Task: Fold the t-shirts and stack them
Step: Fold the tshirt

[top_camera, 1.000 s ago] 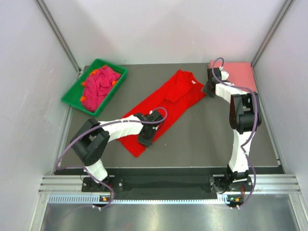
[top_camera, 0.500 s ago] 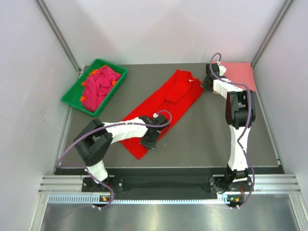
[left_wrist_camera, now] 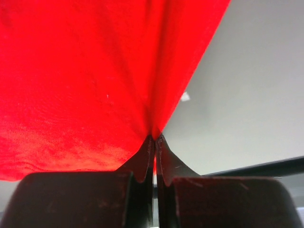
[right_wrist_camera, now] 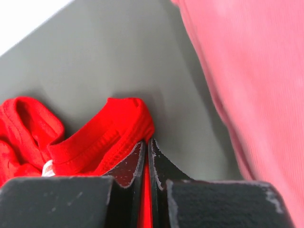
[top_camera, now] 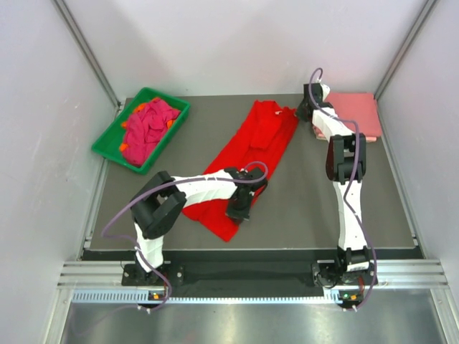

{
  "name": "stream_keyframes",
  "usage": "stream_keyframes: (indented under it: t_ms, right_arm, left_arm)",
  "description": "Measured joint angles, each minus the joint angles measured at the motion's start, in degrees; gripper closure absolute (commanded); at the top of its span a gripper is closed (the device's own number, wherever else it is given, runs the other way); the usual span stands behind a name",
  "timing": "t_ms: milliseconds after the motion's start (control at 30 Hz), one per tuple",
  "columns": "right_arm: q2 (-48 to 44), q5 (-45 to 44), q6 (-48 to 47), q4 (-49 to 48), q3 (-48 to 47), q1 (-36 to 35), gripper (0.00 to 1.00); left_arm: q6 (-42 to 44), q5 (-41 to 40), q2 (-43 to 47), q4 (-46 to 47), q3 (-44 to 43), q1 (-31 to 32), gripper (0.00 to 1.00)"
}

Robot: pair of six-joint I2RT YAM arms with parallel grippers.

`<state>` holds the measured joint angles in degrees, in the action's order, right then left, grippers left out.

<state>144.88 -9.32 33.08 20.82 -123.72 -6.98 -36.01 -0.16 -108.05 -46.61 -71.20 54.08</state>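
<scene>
While the left gripper (left_wrist_camera: 154,139) is clenched on the hem end of the red t-shirt (top_camera: 252,147), the right gripper (right_wrist_camera: 146,145) is clamped on its cloth beside the collar. The shirt stretches between the 2 grips; a folded salmon pink t-shirt (right_wrist_camera: 251,76) lies just right of the right jaws.

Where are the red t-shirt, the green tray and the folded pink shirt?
red t-shirt (top_camera: 244,150): top view, middle of its body.
green tray (top_camera: 113,158): top view, its near wall.
folded pink shirt (top_camera: 358,111): top view, its upper face.
</scene>
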Motion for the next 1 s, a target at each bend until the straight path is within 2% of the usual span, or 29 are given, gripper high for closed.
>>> stream_keyframes:
  t_ms: [167,200,300,333,467,533,633,733,867,1000]
  right_arm:
    - [2.01,0.83,-1.42,0.83,-4.26,0.81,0.95]
    - [2.01,0.98,-1.62,0.92,-4.68,1.09,0.88]
    - [2.01,1.62,-2.34,0.22,-5.99,2.08,0.77]
    - [2.01,1.84,-2.47,-0.13,-6.54,2.45,0.75]
    - [0.39,3.23,-3.04,-1.22,-6.27,3.54,0.66]
    - [-2.25,3.63,-3.04,-0.66,-3.76,3.74,0.64]
    - [-10.45,4.39,-2.43,0.92,4.28,3.06,0.61]
    - [-23.19,4.66,-0.81,2.45,16.57,0.63,0.60]
    - [-41.24,4.96,2.25,3.93,33.70,-5.97,0.58]
    - [-58.66,6.54,7.72,4.24,55.28,-15.34,0.58]
  left_arm:
    - [-4.24,4.57,-1.77,2.73,-2.12,0.48,0.96]
    - [-5.60,6.64,-2.10,4.63,-2.29,0.50,0.90]
    - [-8.17,11.32,-3.87,9.14,-3.89,0.94,0.84]
    - [-8.70,12.61,-4.79,9.88,-5.05,1.22,0.80]
    - [-7.96,14.91,-6.75,9.46,-10.67,2.40,0.76]
    - [-6.25,14.29,-6.54,7.98,-13.46,2.64,0.75]
    - [-3.10,11.98,-4.37,5.62,-15.39,1.84,0.73]
    - [0.79,10.51,0.74,3.82,-14.21,-2.12,0.72]
    - [6.36,8.70,8.68,2.21,-10.40,-12.98,0.70]
    - [11.61,4.87,14.29,1.16,-5.75,-23.61,0.68]
